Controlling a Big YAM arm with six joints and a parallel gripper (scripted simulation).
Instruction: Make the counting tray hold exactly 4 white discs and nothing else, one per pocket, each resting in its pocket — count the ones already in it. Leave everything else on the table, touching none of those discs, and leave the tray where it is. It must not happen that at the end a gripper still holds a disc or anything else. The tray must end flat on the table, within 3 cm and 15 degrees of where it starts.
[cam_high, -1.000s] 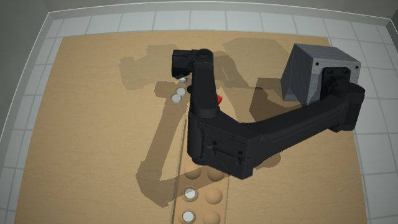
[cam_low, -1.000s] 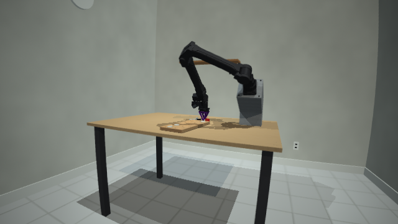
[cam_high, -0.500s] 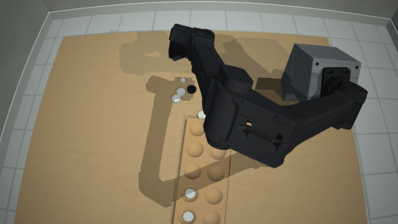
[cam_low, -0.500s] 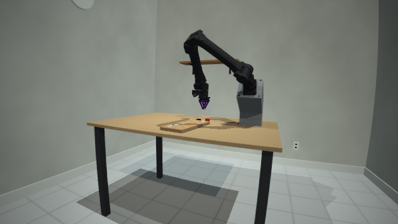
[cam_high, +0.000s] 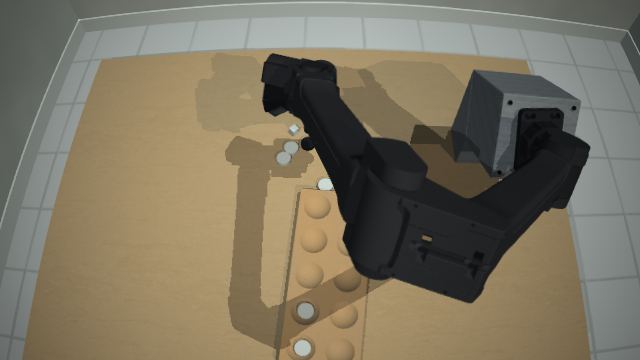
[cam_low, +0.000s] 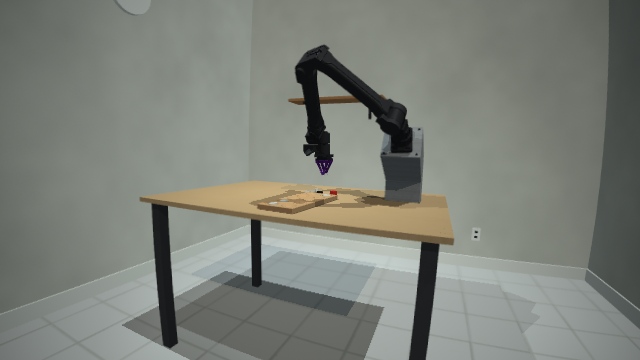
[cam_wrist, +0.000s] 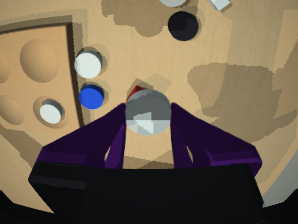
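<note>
My gripper (cam_wrist: 148, 110), with purple fingers, is shut on a white disc (cam_wrist: 148, 112) and holds it well above the table (cam_low: 323, 169). The wooden counting tray (cam_high: 320, 275) lies flat. Two white discs rest in its near pockets (cam_high: 305, 310) (cam_high: 302, 347), and in the wrist view a third white disc (cam_wrist: 51, 112) sits in a pocket near the tray's far end. One white disc (cam_high: 325, 184) and a blue disc (cam_wrist: 91, 96) lie on the table just beyond that end. Two more white discs (cam_high: 291, 147) (cam_high: 283, 158) lie further away.
A red cube (cam_wrist: 136, 91) shows partly under the held disc. The arm's grey base block (cam_high: 510, 120) stands at the table's right. My arm hides part of the tray's right column.
</note>
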